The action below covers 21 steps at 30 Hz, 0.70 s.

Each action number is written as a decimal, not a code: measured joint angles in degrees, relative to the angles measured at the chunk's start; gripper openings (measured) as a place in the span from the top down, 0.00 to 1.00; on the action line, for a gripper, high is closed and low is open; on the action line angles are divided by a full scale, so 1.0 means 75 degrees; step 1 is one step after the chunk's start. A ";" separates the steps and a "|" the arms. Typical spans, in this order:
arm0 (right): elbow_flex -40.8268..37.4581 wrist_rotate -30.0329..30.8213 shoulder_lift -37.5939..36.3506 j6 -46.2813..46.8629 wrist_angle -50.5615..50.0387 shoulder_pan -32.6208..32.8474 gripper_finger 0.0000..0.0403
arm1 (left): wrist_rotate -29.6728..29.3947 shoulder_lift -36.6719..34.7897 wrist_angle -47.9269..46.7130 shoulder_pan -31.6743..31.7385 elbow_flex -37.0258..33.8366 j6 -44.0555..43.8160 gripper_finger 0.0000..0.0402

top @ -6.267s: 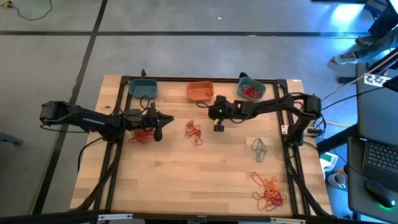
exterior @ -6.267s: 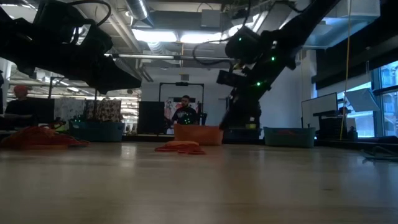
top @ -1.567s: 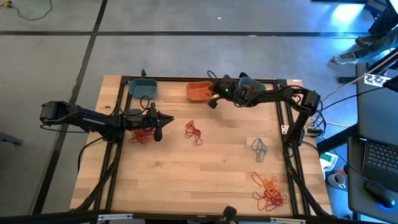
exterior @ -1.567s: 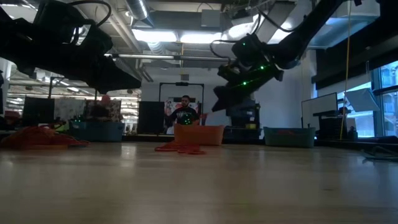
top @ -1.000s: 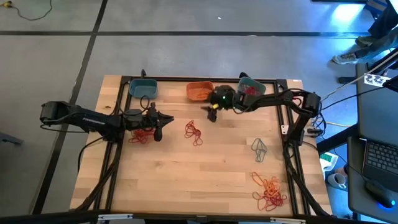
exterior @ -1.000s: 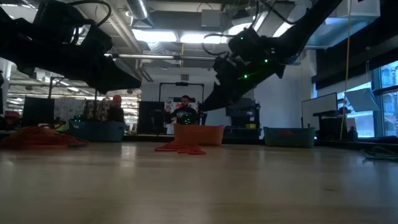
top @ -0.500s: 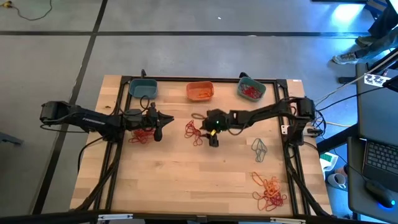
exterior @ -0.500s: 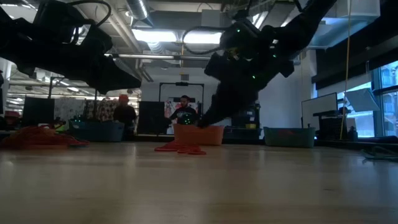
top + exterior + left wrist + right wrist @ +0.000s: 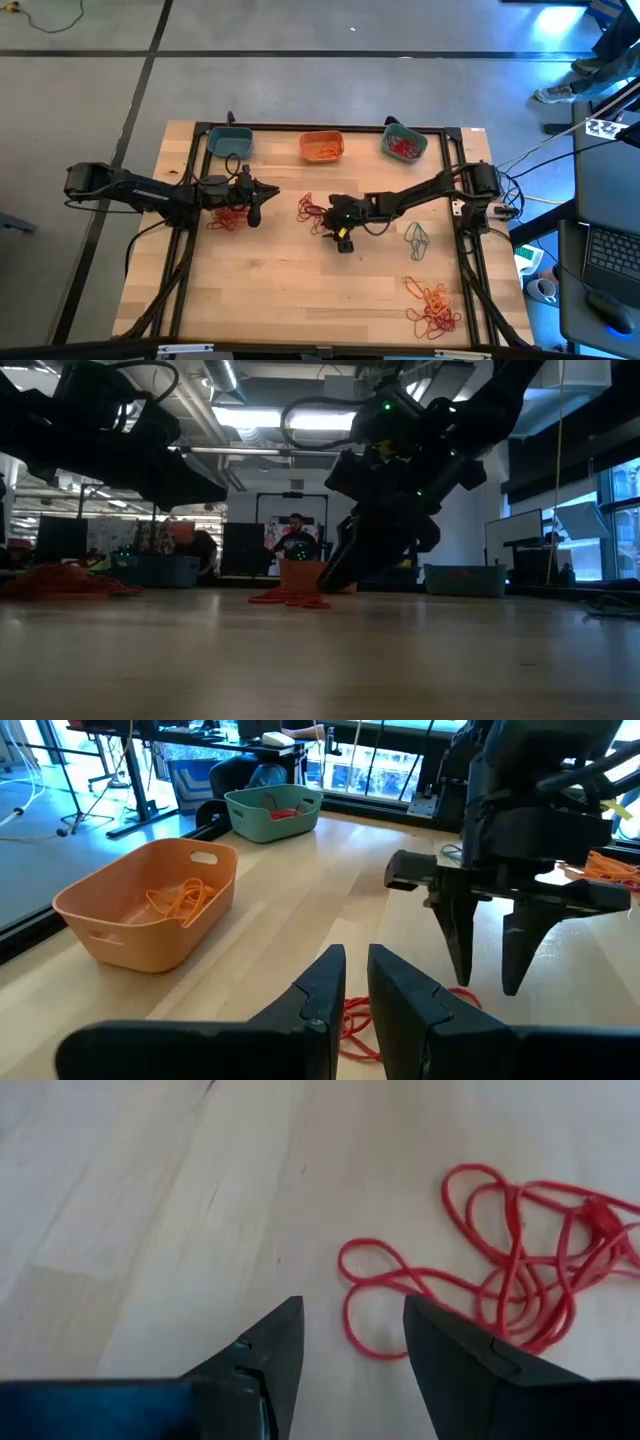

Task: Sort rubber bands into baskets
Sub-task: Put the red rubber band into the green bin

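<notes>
High view: right gripper (image 9: 344,242) is held low at mid-tabletop (image 9: 300,290), just beside the red bands (image 9: 310,212); left gripper (image 9: 254,215) is parked by another red pile (image 9: 225,218); three baskets are lined along the far edge, the orange basket (image 9: 321,147) in the middle.
Low view: right gripper (image 9: 325,582) is angled down to the red bands (image 9: 290,598).
Left wrist view: left fingers (image 9: 325,982) are nearly closed, nothing held; right gripper (image 9: 489,982) is seen spread, empty.
Right wrist view: right fingers (image 9: 268,1348) are parted over a red loop (image 9: 375,1295), not gripped.
</notes>
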 joint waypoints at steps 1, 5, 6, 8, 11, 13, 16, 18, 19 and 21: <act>0.0000 0.0024 0.0038 -0.0008 0.0044 -0.0016 0.57 | 0.0000 0.0000 0.0000 -0.0002 -0.0001 0.0000 0.89; 0.0006 0.0109 0.0288 -0.0003 0.0333 -0.0022 0.57 | 0.0000 0.0001 -0.0006 -0.0003 0.0000 0.0000 0.89; 0.0020 -0.0044 0.0366 -0.0007 0.0370 -0.0020 0.57 | 0.0000 0.0001 -0.0019 -0.0003 0.0000 0.0000 0.89; 0.0009 -0.0392 0.0486 -0.0105 0.0323 -0.0024 0.57 | 0.0000 -0.0001 -0.0015 -0.0001 0.0000 0.0000 0.89; 0.0023 -0.0247 0.0542 -0.0181 0.0331 -0.0027 0.59 | 0.0000 0.0001 -0.0033 -0.0002 -0.0003 0.0000 0.89; 0.0023 -0.0255 0.0547 -0.0193 0.0296 -0.0096 0.64 | 0.0001 0.0001 -0.0020 -0.0003 -0.0003 0.0000 0.89; 0.0027 -0.0342 0.0554 -0.0196 0.0252 -0.0178 0.75 | 0.0000 0.0001 0.0000 -0.0002 -0.0003 0.0002 0.89; 0.0032 -0.0224 0.0554 -0.0282 0.0183 -0.0192 0.84 | 0.0000 0.0001 -0.0003 -0.0001 -0.0003 0.0000 0.89; 0.0034 -0.0177 0.0554 -0.0427 0.0133 -0.0201 0.89 | 0.0000 0.0001 -0.0003 -0.0002 -0.0003 0.0001 0.89; 0.0033 -0.0124 0.0554 -0.0715 0.0082 -0.0201 0.96 | 0.0002 0.0001 0.0000 0.0000 -0.0003 0.0003 0.89</act>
